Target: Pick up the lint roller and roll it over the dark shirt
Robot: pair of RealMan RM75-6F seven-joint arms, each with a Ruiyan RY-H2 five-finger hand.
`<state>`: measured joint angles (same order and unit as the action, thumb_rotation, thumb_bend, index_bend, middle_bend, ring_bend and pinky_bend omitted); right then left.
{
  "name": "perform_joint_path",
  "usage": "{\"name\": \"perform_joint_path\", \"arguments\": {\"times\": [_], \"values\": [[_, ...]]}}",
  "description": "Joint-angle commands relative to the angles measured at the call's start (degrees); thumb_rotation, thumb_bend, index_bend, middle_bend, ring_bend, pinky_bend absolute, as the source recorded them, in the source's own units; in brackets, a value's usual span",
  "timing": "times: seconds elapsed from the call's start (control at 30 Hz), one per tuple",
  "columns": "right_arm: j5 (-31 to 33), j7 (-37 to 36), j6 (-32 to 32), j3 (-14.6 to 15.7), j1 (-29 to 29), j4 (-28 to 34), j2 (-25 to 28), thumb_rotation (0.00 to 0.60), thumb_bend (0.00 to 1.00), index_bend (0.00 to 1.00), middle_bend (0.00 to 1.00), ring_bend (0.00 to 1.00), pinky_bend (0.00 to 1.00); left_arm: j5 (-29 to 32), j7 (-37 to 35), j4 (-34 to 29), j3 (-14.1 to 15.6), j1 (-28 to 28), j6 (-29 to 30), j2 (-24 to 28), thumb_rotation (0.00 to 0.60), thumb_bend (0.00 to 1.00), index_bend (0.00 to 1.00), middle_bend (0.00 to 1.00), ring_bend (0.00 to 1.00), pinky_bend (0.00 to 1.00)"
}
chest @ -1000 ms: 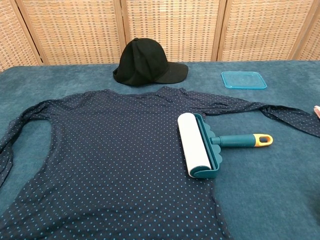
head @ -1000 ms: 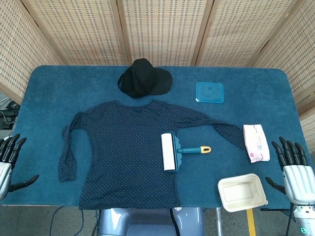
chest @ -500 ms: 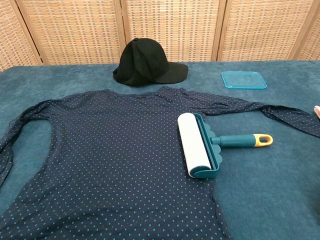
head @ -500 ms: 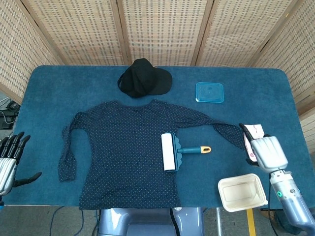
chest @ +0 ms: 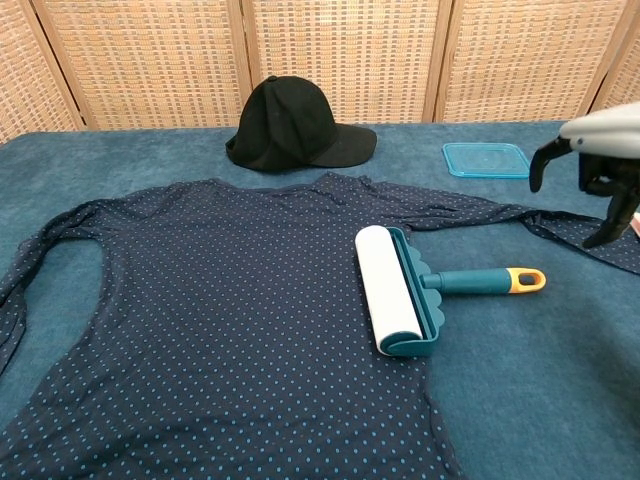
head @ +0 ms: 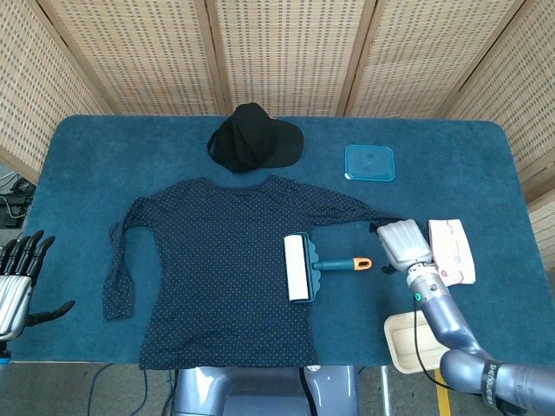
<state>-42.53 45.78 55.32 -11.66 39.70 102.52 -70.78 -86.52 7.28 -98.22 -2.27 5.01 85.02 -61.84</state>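
Note:
The lint roller (head: 299,267) (chest: 398,290) lies on the right edge of the dark dotted shirt (head: 217,260) (chest: 200,310), its white roll on the cloth and its teal handle with orange tip (head: 351,263) (chest: 490,282) pointing right on the table. My right hand (head: 403,243) (chest: 598,160) hovers palm down just right of the handle tip, over the shirt's right sleeve, fingers apart and holding nothing. My left hand (head: 17,282) stays off the table's left front corner, fingers spread and empty.
A black cap (head: 253,139) (chest: 295,125) lies behind the shirt. A teal container lid (head: 369,162) (chest: 487,160) sits at the back right. A pink-and-white packet (head: 453,251) lies right of my right hand, and a cream tub (head: 408,342) stands at the front edge.
My right hand has swept from the table's right front corner leftward over the packet to just beside the roller's handle, coming into the chest view. The left hand and roller stay still.

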Motion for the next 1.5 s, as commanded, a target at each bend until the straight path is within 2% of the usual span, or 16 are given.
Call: {"name": "perform_joint_path", "arguments": {"times": [0.03,0.13,0.4,0.97,1.33,1.43,1.5], "values": [[4.6,3.1,2.4,1.6,2.6,-1.3,-3.6,0.600,0.13,0.36,1.00,1.00,1.00,0.1,0.0,0.0,0.0,0.0,-0.1,0.0,0.600,0.00,0.00,0.00,0.00,0.00],[7.2,5.1,4.2,2.8,4.0,-2.6,-6.8,0.600,0.17,0.35,1.00,1.00,1.00,0.1,-0.2,0.0,0.0,0.1,-0.1,0.1,0.600,0.00,0.00,0.00,0.00,0.00],[9.0,7.0,7.0,3.6,6.6,-3.6,-11.8,0.600,0.32,0.37,1.00,1.00,1.00,0.2,-0.5,0.0,0.0,0.3,-0.3,0.2,0.600,0.00,0.00,0.00,0.00,0.00],[14.1,11.6,9.1,4.0,11.5,-11.1,-21.8,0.600,0.36,0.41,1.00,1.00,1.00,1.1,-3.9,0.6,-0.6,0.1,0.2,1.3,0.600,0.00,0.00,0.00,0.00,0.00],[14.8,11.8,8.9,3.8,12.8,-13.8,-25.0,0.600,0.38,0.46,1.00,1.00,1.00,1.6,-4.5,1.0,-0.8,0.4,-0.4,1.5,0.600,0.00,0.00,0.00,0.00,0.00],[14.8,12.1,8.9,4.1,13.0,-14.4,-25.6,0.600,0.44,0.49,1.00,1.00,1.00,1.8,-4.5,1.1,-0.8,0.5,-0.6,1.4,0.600,0.00,0.00,0.00,0.00,0.00],[14.8,12.3,8.9,4.4,13.1,-14.8,-25.8,0.600,0.55,0.54,1.00,1.00,1.00,1.9,-4.5,1.1,-0.8,0.5,-0.7,1.4,0.600,0.00,0.00,0.00,0.00,0.00]]}}
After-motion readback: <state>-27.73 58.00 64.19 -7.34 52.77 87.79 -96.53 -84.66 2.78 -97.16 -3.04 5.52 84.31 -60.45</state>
